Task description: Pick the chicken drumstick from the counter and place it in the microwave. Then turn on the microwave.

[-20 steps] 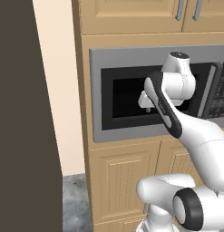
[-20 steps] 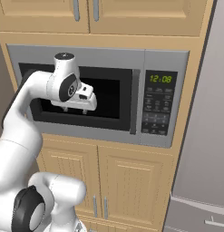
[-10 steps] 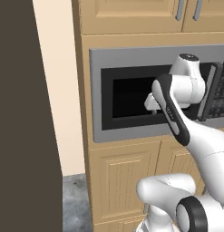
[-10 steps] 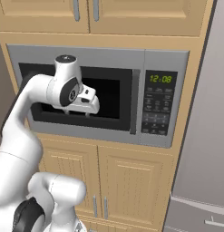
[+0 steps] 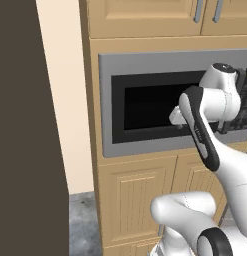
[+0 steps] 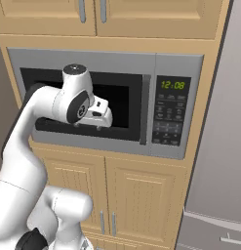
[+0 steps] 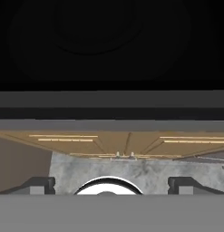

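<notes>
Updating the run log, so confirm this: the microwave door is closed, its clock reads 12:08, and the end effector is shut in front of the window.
One error: the end effector is open, its fingertips wide apart in the hand view. The microwave door is closed and the clock reads 12:08.

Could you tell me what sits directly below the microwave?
Below the microwave, two light wooden cabinet doors with slim metal handles are visible. What is behind them is hidden, and the arm covers part of the left door.

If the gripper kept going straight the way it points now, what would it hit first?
Most likely the floor or the robot's own base: the open gripper points down, in front of the microwave's black window door, which is shut. The distance down is unclear.
</notes>
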You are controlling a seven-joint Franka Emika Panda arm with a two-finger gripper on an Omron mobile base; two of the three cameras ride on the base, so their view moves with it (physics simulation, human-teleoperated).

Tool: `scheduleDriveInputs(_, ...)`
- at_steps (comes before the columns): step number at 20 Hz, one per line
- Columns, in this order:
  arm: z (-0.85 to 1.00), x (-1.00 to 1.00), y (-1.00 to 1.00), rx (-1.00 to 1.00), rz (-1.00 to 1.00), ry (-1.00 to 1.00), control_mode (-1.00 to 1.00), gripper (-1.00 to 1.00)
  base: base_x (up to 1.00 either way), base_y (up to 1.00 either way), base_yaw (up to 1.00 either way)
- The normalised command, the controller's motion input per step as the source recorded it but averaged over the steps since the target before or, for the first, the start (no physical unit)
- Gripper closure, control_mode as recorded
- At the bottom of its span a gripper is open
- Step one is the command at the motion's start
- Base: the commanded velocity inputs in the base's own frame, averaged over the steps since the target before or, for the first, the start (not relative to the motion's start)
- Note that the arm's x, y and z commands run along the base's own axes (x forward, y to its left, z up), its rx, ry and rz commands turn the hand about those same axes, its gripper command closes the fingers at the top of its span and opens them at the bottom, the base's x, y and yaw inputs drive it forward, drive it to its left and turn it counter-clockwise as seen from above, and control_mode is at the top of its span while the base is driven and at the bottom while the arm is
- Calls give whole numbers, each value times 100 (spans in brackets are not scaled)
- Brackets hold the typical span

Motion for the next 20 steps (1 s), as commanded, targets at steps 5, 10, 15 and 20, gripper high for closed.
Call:
scheduleDriveInputs(5, 0, -15, -27, 0, -1, -5, -100, -100, 0, 0, 0)
scheduleDriveInputs(10, 0, -9, -36, 0, -1, -4, -100, -100, 0, 0, 0)
scheduleDriveInputs(15, 0, -4, -38, 0, -1, -2, -100, -100, 0, 0, 0)
scheduleDriveInputs(20, 0, -1, -39, 0, -3, -5, -100, -100, 0, 0, 0)
